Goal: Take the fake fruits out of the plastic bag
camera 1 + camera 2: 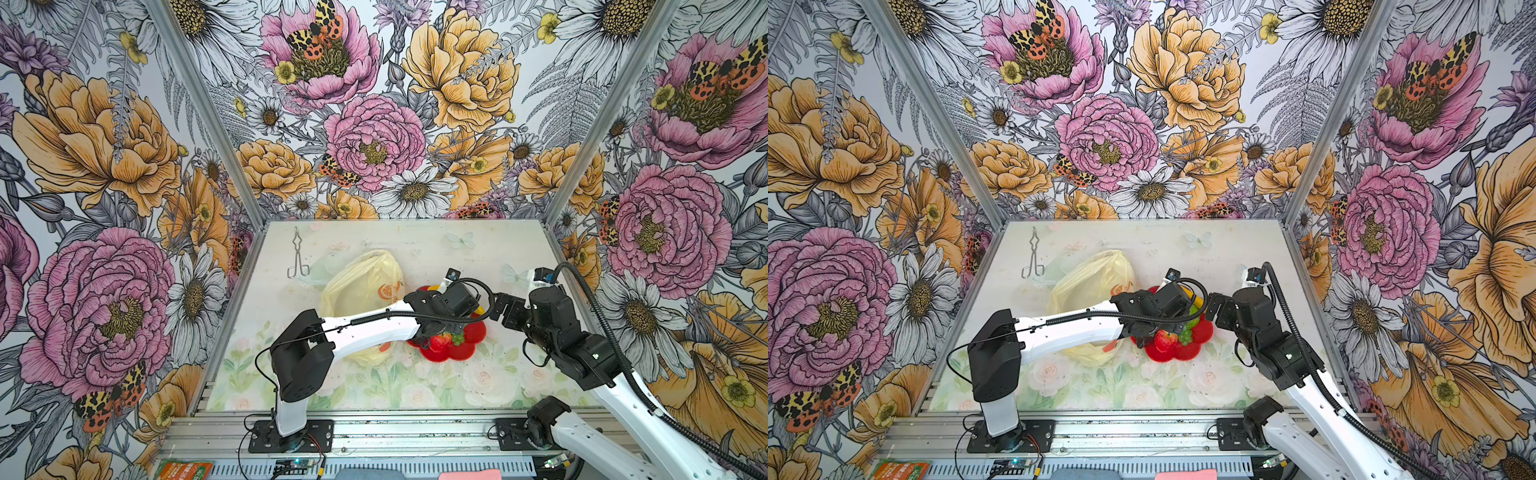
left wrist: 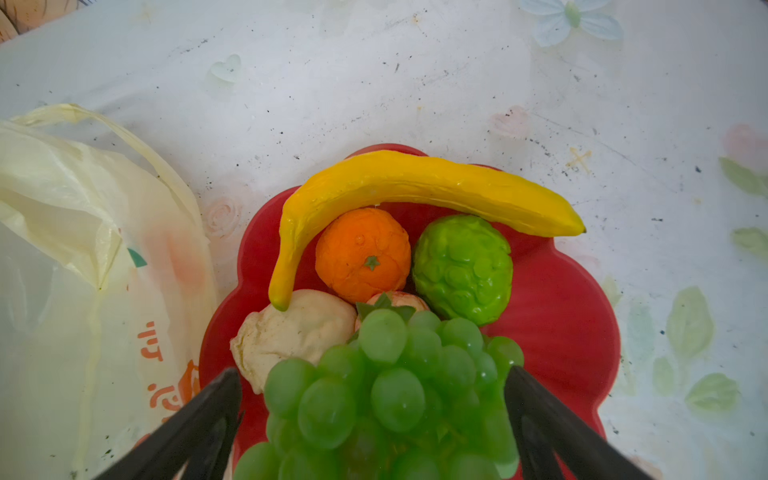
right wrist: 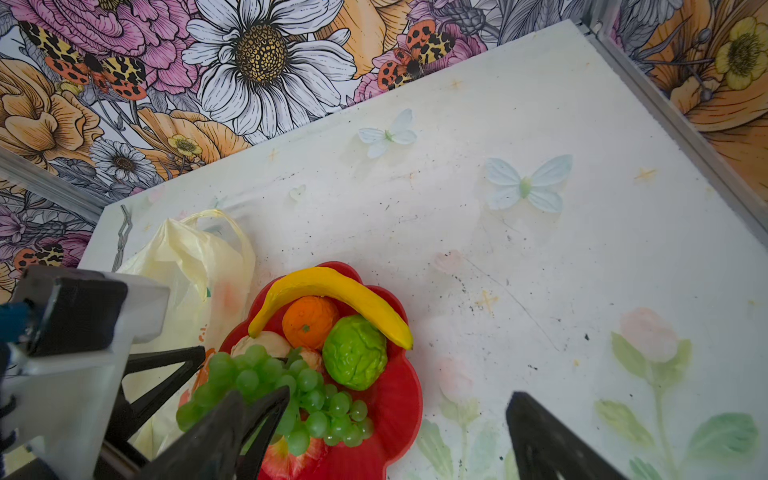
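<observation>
Directly over the red plate (image 2: 561, 332), the left gripper (image 2: 372, 370) gaped wide around the grape bunch (image 2: 374, 399); the right gripper (image 3: 399, 392) gaped empty nearby.

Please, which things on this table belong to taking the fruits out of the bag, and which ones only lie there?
Belong to the job: plastic bag; banana, orange, green bumpy fruit, cream bumpy piece, grape bunch, strawberry; red flower-shaped plate, which holds them.
Only lying about: metal tongs, at the far left of the table.
</observation>
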Available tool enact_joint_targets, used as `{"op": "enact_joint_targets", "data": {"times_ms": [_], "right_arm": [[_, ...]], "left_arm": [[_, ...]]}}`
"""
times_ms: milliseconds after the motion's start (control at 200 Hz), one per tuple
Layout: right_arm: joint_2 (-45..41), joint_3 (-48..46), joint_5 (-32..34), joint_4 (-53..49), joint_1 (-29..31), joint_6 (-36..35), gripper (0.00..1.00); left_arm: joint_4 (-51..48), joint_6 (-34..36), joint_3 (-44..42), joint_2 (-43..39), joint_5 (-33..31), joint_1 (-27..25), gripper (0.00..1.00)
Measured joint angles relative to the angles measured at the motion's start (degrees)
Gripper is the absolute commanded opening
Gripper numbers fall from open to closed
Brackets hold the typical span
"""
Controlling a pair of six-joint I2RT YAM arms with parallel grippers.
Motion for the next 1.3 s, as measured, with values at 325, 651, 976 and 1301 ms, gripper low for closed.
{"op": "enact_joint_targets", "data": {"times_ms": [325,651,976,1301], "right_arm": [[0.42,-0.61,0.09,0.0,0.0,-0.39,1.0],[0.7,-0.83,5.14,0.04,-0.46,-4.57,0.99],[1.07,-10.38,14.51,7.37,-3.43,-13.64,1.0],[2.38,-12.72,12.98,12.96,-7.91,-14.14,1.0]], "left_arm": [[3.15,-0.7,-7.23,-6.62,0.22,3.65,0.99],[18.1,-1.38,-28.37,-34.21,3.96,12.04,0.99],[22.53,2.21,-49.22,-58.03,-3.02,39.28,0.99],[16.35,-5.05,-49.92,-51.43,4.98,50.97,0.99]]}}
